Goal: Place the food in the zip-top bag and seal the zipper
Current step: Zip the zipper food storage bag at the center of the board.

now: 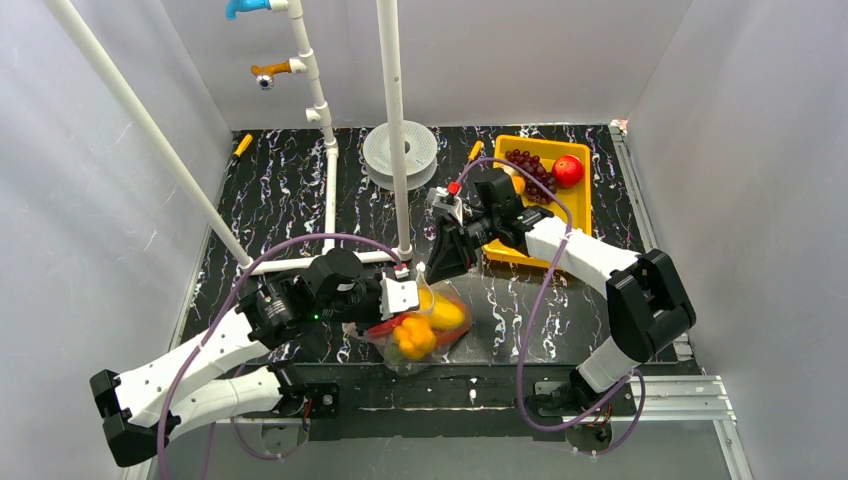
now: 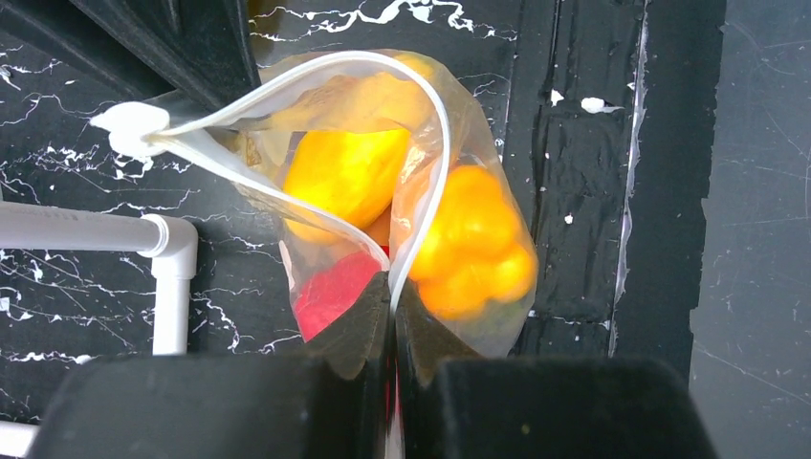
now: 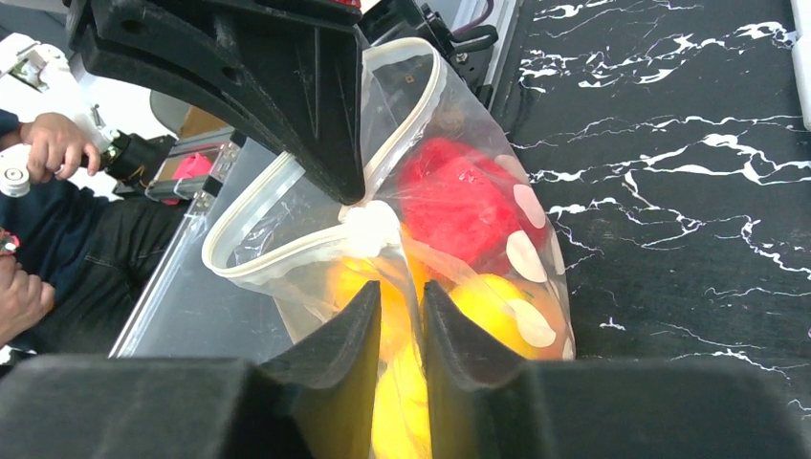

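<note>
The clear, white-dotted zip-top bag [image 1: 420,325] stands on the black marbled table with its mouth gaping. Inside it is food: a yellow bell pepper [image 2: 473,253], a red pepper [image 3: 454,196] and a yellow fruit [image 2: 344,172]. The whitish zipper [image 2: 435,143] forms an open loop. My left gripper [image 2: 393,287] is shut on one end of that strip. My right gripper [image 3: 402,292] reaches in from the far side near the zipper's white end tab [image 3: 368,225]. Its fingers stand a narrow gap apart, with bag film between them. From above, both grippers [image 1: 440,272] meet over the bag.
A yellow tray [image 1: 578,205] at the back right holds grapes [image 1: 528,165] and a red apple [image 1: 567,170]. White pipes [image 1: 395,120] rise from the table behind the bag, one passing in front of a round white disc [image 1: 380,150]. White walls enclose the table.
</note>
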You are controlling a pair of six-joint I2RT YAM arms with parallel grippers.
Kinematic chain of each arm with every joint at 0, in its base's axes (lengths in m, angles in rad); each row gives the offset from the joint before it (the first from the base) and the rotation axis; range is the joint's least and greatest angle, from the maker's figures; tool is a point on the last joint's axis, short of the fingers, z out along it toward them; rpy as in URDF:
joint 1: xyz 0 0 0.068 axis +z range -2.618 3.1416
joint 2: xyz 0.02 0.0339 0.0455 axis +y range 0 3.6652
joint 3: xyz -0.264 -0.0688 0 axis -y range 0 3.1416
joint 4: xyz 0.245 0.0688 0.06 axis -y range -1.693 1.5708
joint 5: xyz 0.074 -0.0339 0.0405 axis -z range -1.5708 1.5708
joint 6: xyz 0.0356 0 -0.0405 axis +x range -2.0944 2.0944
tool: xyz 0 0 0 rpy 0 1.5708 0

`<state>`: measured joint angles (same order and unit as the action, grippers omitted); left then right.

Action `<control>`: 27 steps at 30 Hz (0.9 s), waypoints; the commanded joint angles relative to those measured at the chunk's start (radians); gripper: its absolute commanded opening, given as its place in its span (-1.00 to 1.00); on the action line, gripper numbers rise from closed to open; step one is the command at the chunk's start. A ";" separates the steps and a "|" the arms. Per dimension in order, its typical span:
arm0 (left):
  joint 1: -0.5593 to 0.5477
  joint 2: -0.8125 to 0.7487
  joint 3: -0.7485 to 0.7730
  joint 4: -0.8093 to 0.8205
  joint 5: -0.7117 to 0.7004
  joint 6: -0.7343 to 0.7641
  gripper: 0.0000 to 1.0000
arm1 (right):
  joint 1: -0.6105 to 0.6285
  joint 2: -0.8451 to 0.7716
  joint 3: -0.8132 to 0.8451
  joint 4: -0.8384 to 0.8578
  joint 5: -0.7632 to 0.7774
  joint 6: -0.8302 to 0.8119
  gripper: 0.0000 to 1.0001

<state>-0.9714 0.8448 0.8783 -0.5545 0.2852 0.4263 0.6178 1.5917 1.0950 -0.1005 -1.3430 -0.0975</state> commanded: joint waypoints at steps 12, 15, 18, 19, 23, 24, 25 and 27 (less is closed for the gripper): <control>0.013 -0.037 0.100 0.057 -0.168 -0.325 0.67 | -0.081 -0.218 -0.196 0.388 0.319 0.357 -0.97; 0.013 0.013 0.179 0.085 -0.357 -0.509 0.74 | -0.081 -0.282 -0.239 0.382 0.393 0.346 -0.97; 0.012 0.100 0.270 0.071 -0.412 -0.629 0.74 | -0.081 -0.346 -0.250 0.354 0.449 0.345 -0.97; 0.013 0.131 0.296 0.073 -0.397 -0.657 0.76 | -0.081 -0.361 -0.251 0.347 0.456 0.350 -0.97; 0.014 0.236 0.364 0.132 -0.301 -0.708 0.76 | -0.081 -0.390 -0.251 0.321 0.472 0.354 -0.97; 0.014 0.266 0.375 0.139 -0.303 -0.713 0.74 | -0.081 -0.392 -0.249 0.312 0.476 0.354 -0.97; 0.014 0.284 0.387 0.142 -0.303 -0.714 0.68 | -0.081 -0.392 -0.249 0.304 0.480 0.357 -0.97; 0.016 0.308 0.394 0.159 -0.292 -0.706 0.59 | -0.081 -0.392 -0.248 0.304 0.468 0.365 -0.97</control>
<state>-0.9611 1.1091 1.2327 -0.4305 -0.0284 -0.2295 0.5381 1.2152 0.8356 0.2008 -0.8974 0.2455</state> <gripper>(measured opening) 0.837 0.022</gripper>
